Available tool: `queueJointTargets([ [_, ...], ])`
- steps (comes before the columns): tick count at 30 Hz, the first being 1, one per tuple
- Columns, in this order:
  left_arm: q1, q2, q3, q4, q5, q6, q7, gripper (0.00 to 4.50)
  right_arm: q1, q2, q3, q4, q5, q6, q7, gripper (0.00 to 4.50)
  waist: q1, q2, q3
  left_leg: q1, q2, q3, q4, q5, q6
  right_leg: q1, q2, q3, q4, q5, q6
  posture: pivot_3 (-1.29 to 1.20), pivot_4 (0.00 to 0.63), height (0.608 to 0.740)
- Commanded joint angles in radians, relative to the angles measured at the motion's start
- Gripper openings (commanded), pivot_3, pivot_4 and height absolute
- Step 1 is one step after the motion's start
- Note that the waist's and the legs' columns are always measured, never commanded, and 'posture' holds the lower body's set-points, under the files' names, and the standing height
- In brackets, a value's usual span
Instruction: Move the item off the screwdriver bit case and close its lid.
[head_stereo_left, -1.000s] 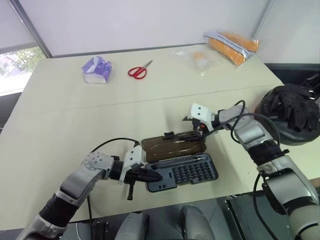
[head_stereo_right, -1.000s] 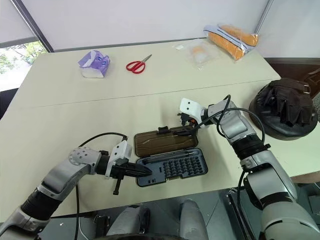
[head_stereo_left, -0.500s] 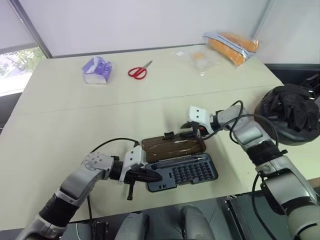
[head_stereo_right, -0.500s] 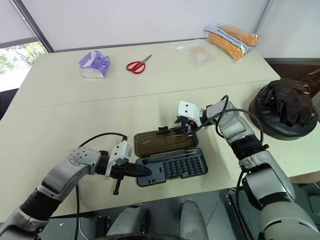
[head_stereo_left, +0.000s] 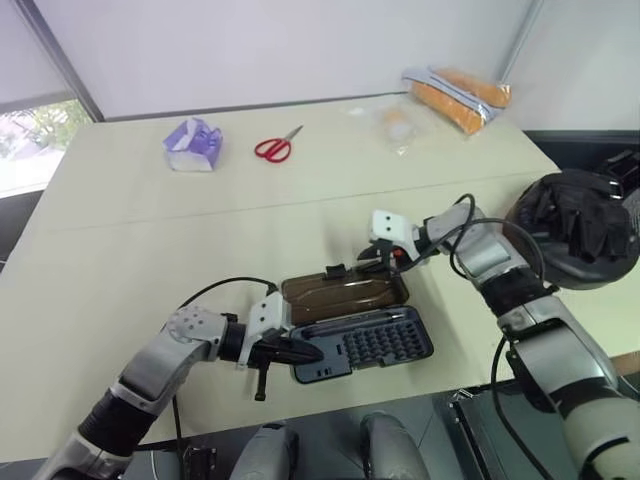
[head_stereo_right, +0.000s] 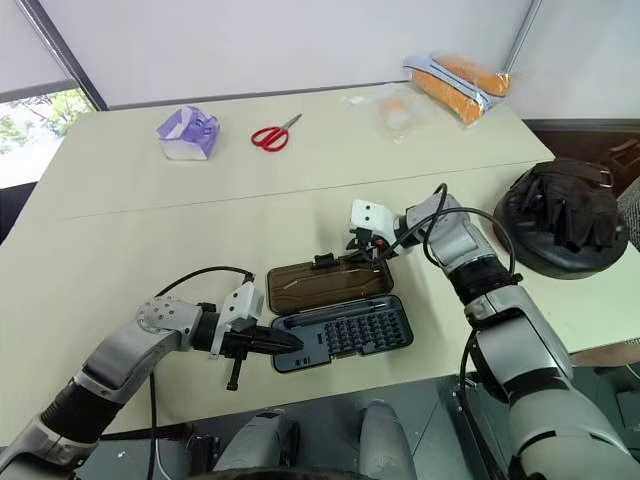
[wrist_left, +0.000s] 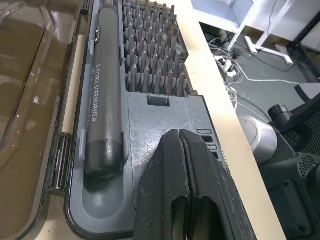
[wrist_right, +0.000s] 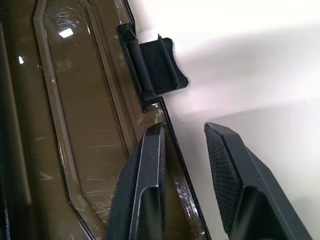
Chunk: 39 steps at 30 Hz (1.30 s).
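Observation:
The screwdriver bit case (head_stereo_left: 375, 345) lies open near the table's front edge, with rows of bits and a grey electric screwdriver (wrist_left: 105, 100) inside. Its lid (head_stereo_left: 345, 293) lies flat on the table behind it, latch (head_stereo_left: 337, 271) on the far edge. My left gripper (head_stereo_left: 305, 352) is shut, its tip resting on the case's left end. My right gripper (wrist_right: 184, 126) is at the lid's far edge beside the latch. It is narrowly open, one finger (wrist_right: 150, 165) over the lid, the other on the table side. The item (head_stereo_left: 585, 225), a black bag, sits on the table at the right.
At the table's far side lie red scissors (head_stereo_left: 275, 147), a purple packet (head_stereo_left: 193, 143), a clear plastic bag (head_stereo_left: 395, 125) and an orange wrapped package (head_stereo_left: 455, 95). The bag rests on the table at its right edge.
My right gripper's jaws have narrowed from wide open and now straddle the lid's far edge, with the wrist turned slightly. The left gripper and the case have stayed put.

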<state>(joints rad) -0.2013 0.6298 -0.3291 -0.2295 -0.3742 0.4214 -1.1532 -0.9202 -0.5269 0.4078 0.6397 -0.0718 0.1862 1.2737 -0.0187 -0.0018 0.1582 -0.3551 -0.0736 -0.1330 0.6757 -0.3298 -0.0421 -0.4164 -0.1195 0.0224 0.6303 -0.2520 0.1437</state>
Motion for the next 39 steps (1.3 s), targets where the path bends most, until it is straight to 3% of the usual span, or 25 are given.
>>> queueJointTargets([
  [1, 0.028, 0.013, -0.029, 0.028, 0.041, 0.009, 0.007, 0.00, -0.012, 0.012, 0.032, 0.081, -0.053, -0.018, 0.017, 1.27, 0.000, 0.000, 0.000, 0.000, 0.000, 0.000, 0.000, -0.001, 0.001, 0.000, 0.000, 0.000, 0.000, 0.000, 0.000, 0.00, 0.150, 0.740],
  [2, 0.030, 0.013, -0.029, 0.028, 0.040, 0.008, 0.007, 0.00, -0.016, 0.014, 0.036, 0.095, -0.058, -0.028, 0.024, 0.72, 0.000, 0.000, -0.001, 0.000, 0.000, 0.000, 0.000, -0.001, 0.001, 0.000, 0.000, 0.000, 0.000, 0.000, 0.000, 0.00, 0.150, 0.740],
  [4, 0.032, 0.013, -0.027, 0.029, 0.040, 0.006, 0.008, 0.00, -0.021, 0.015, 0.045, 0.120, -0.071, -0.053, 0.031, 0.06, -0.001, 0.000, -0.002, 0.001, 0.000, 0.000, 0.000, 0.000, 0.000, 0.001, 0.000, 0.000, 0.000, 0.000, 0.000, 0.00, 0.150, 0.740],
  [15, 0.024, 0.010, -0.021, 0.048, 0.041, -0.002, 0.011, 0.00, -0.026, 0.021, 0.046, 0.139, -0.089, -0.117, 0.067, 0.06, 0.001, 0.001, -0.007, 0.014, 0.000, 0.000, -0.009, -0.002, 0.004, 0.011, 0.001, 0.001, -0.003, 0.000, 0.000, 0.00, 0.150, 0.740],
  [25, 0.025, 0.021, -0.012, 0.051, 0.033, 0.011, 0.003, 0.00, -0.029, 0.020, 0.024, 0.102, -0.112, -0.144, 0.010, 0.06, 0.001, 0.001, -0.007, 0.015, 0.001, 0.000, -0.010, -0.002, 0.004, 0.011, 0.001, 0.000, -0.003, 0.000, 0.000, 0.00, 0.150, 0.740],
  [29, 0.054, 0.063, 0.036, 0.038, -0.002, 0.041, -0.001, 0.00, 0.001, -0.002, 0.009, -0.007, -0.119, -0.163, -0.015, 0.06, -0.003, 0.001, -0.007, 0.015, 0.001, 0.000, -0.011, -0.002, 0.004, 0.010, 0.001, 0.000, -0.003, 0.000, 0.000, 0.00, 0.150, 0.740],
  [39, 0.092, 0.112, 0.242, 0.006, -0.142, 0.151, 0.058, 0.00, 0.139, -0.084, -0.030, -0.341, -0.235, -0.262, -0.235, 0.06, 0.002, 0.002, -0.004, 0.014, 0.001, 0.000, -0.012, -0.002, 0.004, 0.007, 0.001, 0.001, -0.003, -0.001, 0.000, 0.00, 0.150, 0.740],
])
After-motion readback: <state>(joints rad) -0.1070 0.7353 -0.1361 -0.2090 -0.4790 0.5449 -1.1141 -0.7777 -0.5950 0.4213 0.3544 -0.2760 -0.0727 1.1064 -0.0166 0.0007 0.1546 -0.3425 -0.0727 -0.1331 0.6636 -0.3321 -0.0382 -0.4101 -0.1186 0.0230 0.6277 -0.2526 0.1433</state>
